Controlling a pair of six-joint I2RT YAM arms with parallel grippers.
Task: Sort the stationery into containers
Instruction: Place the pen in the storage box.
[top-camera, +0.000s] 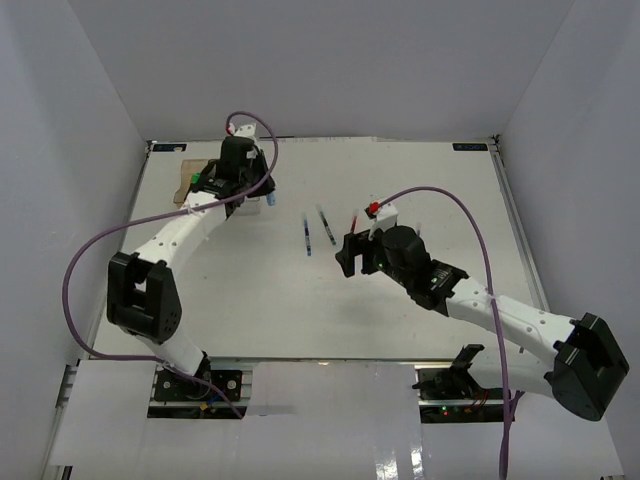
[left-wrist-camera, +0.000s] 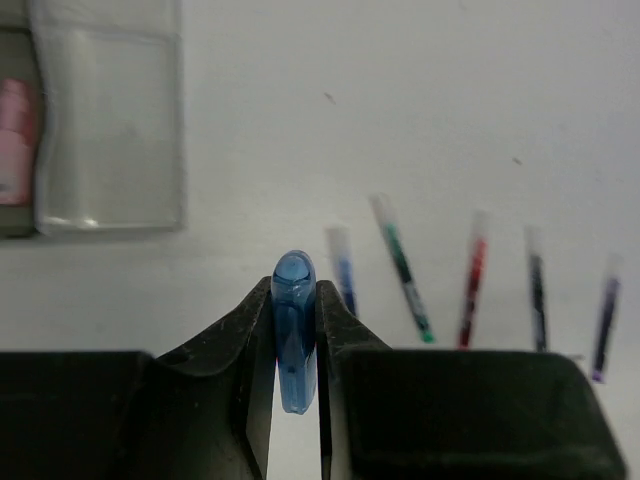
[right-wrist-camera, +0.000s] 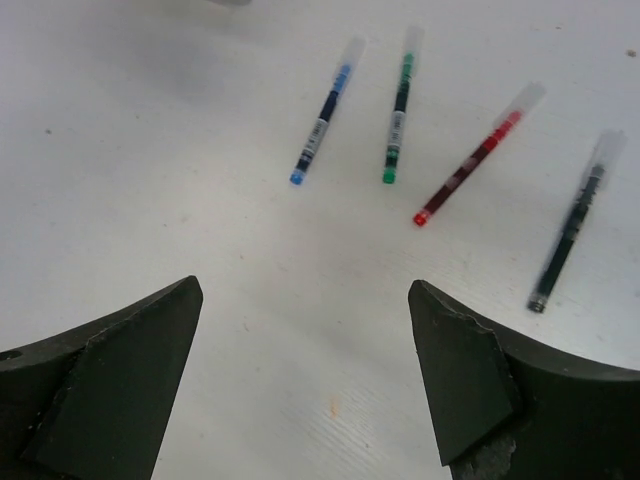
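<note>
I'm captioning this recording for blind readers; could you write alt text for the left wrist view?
The left gripper is shut on a small translucent blue piece over a white table. Beyond lie five thin pens in a loose row, and a clear bin sits at the upper left.

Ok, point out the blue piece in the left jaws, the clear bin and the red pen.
blue piece (left-wrist-camera: 295, 300): left wrist view, upper body.
clear bin (left-wrist-camera: 110, 120): left wrist view, bare floor.
red pen (right-wrist-camera: 478, 155): right wrist view, mid-barrel.
</note>
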